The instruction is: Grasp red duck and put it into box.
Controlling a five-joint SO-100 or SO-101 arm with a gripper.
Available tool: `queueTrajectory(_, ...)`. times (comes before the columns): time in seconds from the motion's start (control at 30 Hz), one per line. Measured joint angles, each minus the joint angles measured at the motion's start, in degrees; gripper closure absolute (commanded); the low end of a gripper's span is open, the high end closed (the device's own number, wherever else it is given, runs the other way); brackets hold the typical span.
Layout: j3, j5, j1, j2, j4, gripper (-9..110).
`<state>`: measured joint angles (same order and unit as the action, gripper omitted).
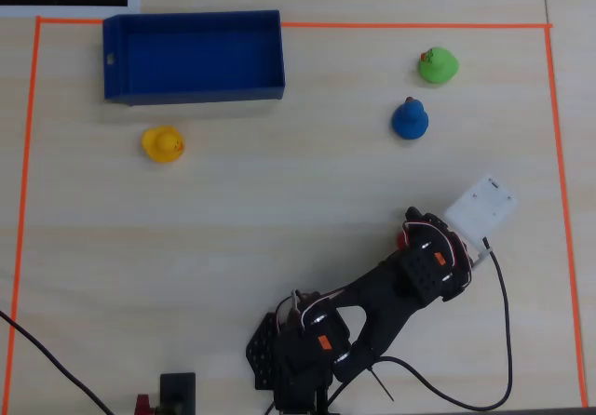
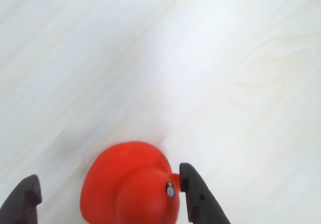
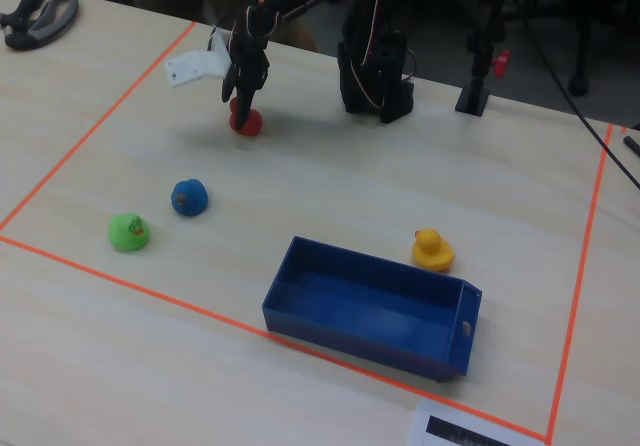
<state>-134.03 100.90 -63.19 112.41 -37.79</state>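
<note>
Gripper [image 2: 108,196] first: down low at the table, jaws spread wide, and the red duck [image 2: 128,184] sits right between them in the wrist view. One dark finger [image 2: 198,194] stands just at the duck's beak side, the other finger [image 2: 22,199] well off to the left edge, so nothing is pinched yet; the jaws straddle the toy without clamping it. That wide stance looks deliberate, leaving room on both sides so the rounded body is not knocked away on the descent.

Pull back to the fixed view and the gripper [image 3: 243,101] hangs over the duck [image 3: 245,121] near the arm's base, the duck resting on the pale wooden table [image 3: 330,186]. From overhead only a sliver of red [image 1: 402,239] peeks out beside the wrist (the arm hides the rest).

Further out, the blue duck [image 1: 409,120] and a green duck [image 1: 437,65] sit close together, apart from the grasp, so no crowding there. Further still, the yellow duck [image 1: 163,143] stands just beside the long wall of the box [image 1: 116,61], which lies open and empty at the far corner of the orange tape border [image 1: 549,154].

By my reckoning the closing squeeze comes next, then a long carry across the table. The duck's round sides could slip if the fingers meet it off-centre.
</note>
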Motion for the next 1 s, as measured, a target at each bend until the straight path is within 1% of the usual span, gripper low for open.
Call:
queueTrajectory(0.67, -8.0, 4.6, -3.3, 0.0, 7.2, 65)
queueTrajectory(0.8, -10.3, 5.5, -3.4, 0.0, 8.3, 72)
queueTrajectory(0.93, -12.4, 6.6, -3.4, 0.6, 8.8, 73)
queueTrajectory(0.97, -12.8, 6.8, -3.4, 1.1, 9.1, 77)
queueTrajectory(1.0, -13.0, 6.9, -3.4, 1.3, 9.3, 87)
